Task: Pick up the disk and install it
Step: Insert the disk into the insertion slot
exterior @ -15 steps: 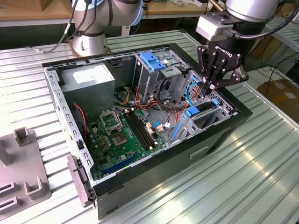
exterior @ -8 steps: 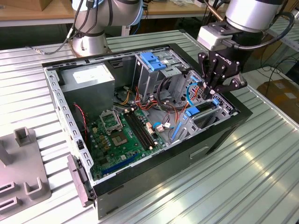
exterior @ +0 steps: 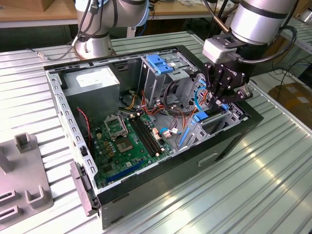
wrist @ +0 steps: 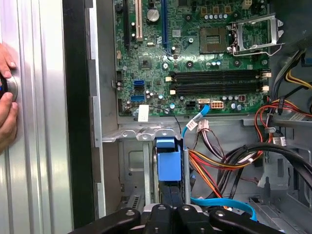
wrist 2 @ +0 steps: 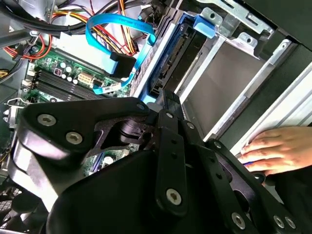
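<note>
In the exterior view, the tool (exterior: 220, 100) hangs over the drive bay (exterior: 219, 124) at the computer case's (exterior: 161, 187) edge on the exterior view's right. In the second wrist view, its fingers are shut beside the disk (wrist 2: 168, 58), which stands on edge in the bay. In the first wrist view, the disk sits between the bay rails, and a person's hand (wrist: 6, 105) lies on the worktop (wrist: 39, 146).

The disk (exterior: 200, 117) stands in the case (exterior: 161, 180), just beside the motherboard (exterior: 126, 141).

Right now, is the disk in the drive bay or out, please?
In, at least partly: the disk stands on edge inside the metal bay, directly below the gripper.
</note>
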`<act>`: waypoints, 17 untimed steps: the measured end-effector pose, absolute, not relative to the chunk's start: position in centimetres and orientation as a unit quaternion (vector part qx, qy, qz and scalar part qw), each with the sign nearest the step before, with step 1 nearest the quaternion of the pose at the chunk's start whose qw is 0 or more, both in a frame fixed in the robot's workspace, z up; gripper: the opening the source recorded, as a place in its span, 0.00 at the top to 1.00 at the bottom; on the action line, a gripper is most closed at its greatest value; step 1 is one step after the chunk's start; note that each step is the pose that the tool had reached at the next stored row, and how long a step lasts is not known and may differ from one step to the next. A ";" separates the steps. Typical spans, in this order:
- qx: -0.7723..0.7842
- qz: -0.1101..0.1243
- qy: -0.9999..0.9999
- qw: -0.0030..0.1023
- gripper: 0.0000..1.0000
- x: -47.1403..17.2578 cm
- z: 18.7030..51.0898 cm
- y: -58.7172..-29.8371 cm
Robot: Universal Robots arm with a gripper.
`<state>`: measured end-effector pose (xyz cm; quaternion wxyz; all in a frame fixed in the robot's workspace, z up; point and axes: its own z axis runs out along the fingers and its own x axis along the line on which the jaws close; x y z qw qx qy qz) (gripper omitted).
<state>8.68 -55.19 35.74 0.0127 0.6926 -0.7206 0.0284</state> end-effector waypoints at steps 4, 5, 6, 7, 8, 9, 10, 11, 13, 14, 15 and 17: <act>0.693 0.028 -0.721 0.013 0.90 8.9 35.3 -55.2; 0.693 0.029 -0.721 0.013 0.90 9.1 35.1 -55.2; 0.693 0.029 -0.721 0.013 0.90 9.2 34.9 -55.2; 0.693 0.029 -0.721 0.013 0.90 9.3 34.7 -55.2; 0.693 0.029 -0.721 0.013 0.90 9.4 34.5 -55.2; 0.693 0.029 -0.721 0.013 0.90 9.4 34.2 -55.2; 0.693 0.029 -0.721 0.013 0.90 9.4 34.1 -55.2; 0.693 0.029 -0.721 0.013 0.90 9.4 33.9 -55.2; 0.693 0.029 -0.721 0.013 0.90 9.4 33.5 -55.2; 0.693 0.029 -0.721 0.013 0.90 9.4 33.3 -55.2; 0.693 0.029 -0.721 0.014 0.90 9.4 33.1 -55.2; 0.693 0.029 -0.721 0.013 0.90 9.4 33.0 -55.2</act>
